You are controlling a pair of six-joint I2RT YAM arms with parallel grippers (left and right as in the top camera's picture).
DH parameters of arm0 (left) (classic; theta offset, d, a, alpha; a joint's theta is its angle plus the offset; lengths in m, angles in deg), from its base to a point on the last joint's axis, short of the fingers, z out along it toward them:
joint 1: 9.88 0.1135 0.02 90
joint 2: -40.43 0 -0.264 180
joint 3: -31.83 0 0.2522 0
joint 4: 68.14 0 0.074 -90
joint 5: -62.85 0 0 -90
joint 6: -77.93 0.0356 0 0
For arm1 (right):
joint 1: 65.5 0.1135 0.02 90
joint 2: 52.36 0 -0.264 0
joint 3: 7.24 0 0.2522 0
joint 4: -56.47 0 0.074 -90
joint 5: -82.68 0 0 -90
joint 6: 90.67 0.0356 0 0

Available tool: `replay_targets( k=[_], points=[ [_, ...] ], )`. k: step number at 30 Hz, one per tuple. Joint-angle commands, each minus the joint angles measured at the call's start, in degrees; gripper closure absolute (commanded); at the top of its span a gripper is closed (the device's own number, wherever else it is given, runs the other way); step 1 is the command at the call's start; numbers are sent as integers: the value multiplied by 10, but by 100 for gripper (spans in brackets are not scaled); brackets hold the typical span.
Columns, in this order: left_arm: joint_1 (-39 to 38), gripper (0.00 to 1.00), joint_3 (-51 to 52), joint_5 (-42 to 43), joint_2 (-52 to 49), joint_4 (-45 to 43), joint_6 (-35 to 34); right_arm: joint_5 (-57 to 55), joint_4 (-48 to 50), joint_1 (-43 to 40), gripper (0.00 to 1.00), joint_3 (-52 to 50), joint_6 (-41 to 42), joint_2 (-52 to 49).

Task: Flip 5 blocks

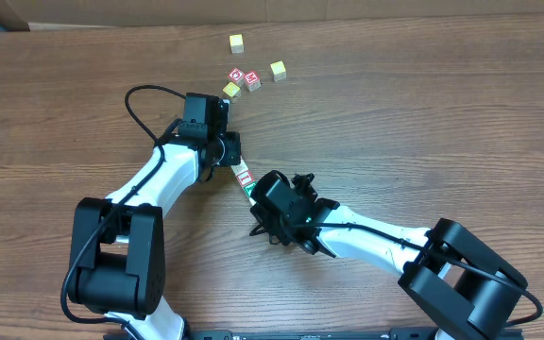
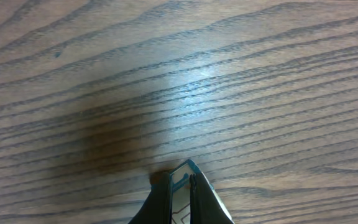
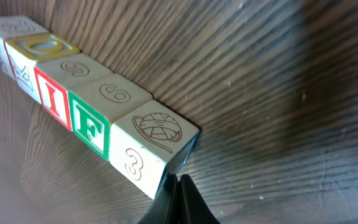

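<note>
Several alphabet blocks (image 3: 89, 127) lie end to end in one row on the table. From the near end they show a "3" with a yarn-ball picture (image 3: 157, 127), a green "F", a red "I" (image 3: 53, 99) and a yellow-topped "O" (image 3: 42, 46). My right gripper (image 3: 178, 182) is shut, its tips against the near end block. From overhead the row of blocks (image 1: 245, 177) runs between my left gripper (image 1: 230, 151) and my right gripper (image 1: 254, 195). The left gripper (image 2: 189, 174) is shut, with a pale, blue-edged block face (image 2: 180, 186) showing at its tips, mostly hidden.
A loose group of cubes sits at the table's far side: yellow ones (image 1: 237, 42) (image 1: 278, 70) (image 1: 231, 90) and two red-topped ones (image 1: 237, 76) (image 1: 253, 83). A black cable (image 1: 144, 90) loops off the left arm. Bare wood surrounds the row.
</note>
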State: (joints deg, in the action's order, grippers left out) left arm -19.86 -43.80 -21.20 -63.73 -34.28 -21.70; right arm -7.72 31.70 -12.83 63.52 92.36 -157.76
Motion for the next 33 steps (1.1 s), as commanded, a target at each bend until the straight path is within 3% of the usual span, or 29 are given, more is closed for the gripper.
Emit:
replay_targets(
  k=[1, 20, 33],
  points=[
    [-18, 96, 7, 30, -15, 10, 2, -21, 15, 3, 96, 10, 7, -2],
    [-18, 96, 6, 31, -15, -1, -3, -21, 11, 10, 96, 9, 7, -2],
    [-17, 96, -101, 9, -7, 62, -14, -38, -10, 10, 96, 7, 7, -2]
  ],
)
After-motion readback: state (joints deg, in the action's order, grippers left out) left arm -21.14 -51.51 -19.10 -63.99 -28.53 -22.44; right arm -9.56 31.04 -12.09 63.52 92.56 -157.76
